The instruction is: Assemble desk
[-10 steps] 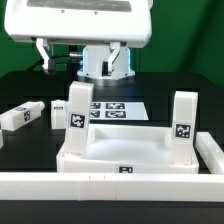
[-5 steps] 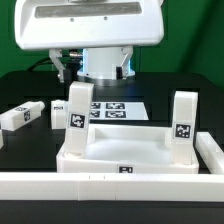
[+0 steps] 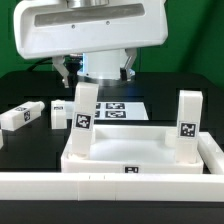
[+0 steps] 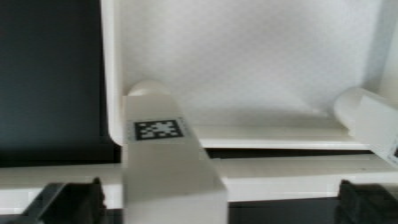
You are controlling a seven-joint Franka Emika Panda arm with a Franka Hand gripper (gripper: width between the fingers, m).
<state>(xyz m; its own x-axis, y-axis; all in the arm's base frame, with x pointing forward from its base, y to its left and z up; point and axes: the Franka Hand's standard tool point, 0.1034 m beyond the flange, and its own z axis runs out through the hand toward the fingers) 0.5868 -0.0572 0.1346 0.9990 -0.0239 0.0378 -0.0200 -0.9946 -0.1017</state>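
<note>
The desk top is a white rimmed tray lying against the front wall. Two white tagged legs stand upright in its corners, one at the exterior view's left and one at its right. Two loose legs lie on the black table farther left. My gripper hangs open above and behind the left upright leg, holding nothing. In the wrist view that leg rises between my fingertips, closer to one, with the tray floor and the other leg beyond.
A low white border wall runs along the front and up the exterior view's right side. The marker board lies flat behind the desk top. The arm's white body fills the upper part of the exterior view.
My arm has moved slightly to the exterior view's right, its fingers still at about the same height. The desk top with its two legs sits slightly farther to the exterior view's right.
</note>
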